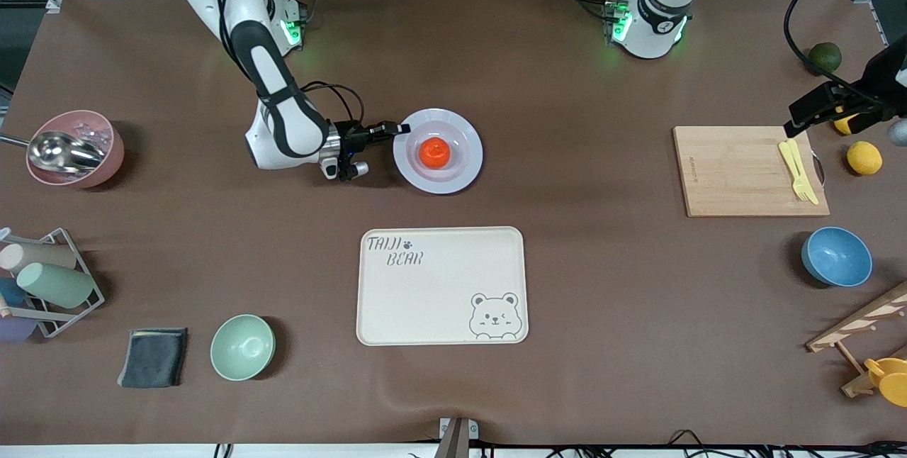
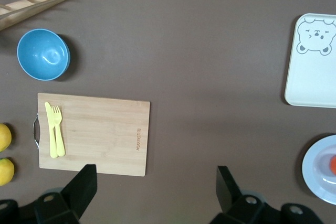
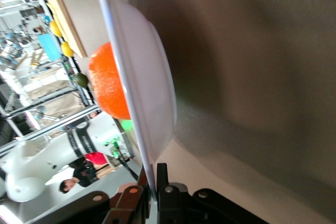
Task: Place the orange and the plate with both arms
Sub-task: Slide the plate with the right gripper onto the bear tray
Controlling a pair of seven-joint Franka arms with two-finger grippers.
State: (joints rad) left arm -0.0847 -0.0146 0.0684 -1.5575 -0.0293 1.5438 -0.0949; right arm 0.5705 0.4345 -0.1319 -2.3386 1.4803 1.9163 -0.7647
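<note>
Orange [image 1: 434, 152] seated in plate [image 1: 438, 151] centre, farther from camera than bear tray [image 1: 442, 286]; right gripper [image 1: 402, 129] clamped on plate rim, left gripper [image 2: 156, 183] spread wide, waiting above cutting board [image 1: 750, 171]; next, probably level lift toward tray.

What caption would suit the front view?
Right gripper pinches the plate rim, orange on it; left gripper waits open above the cutting board.

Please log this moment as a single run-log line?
right claw: shut on plate rim | orange: on plate | left claw: open, waiting over cutting board
</note>
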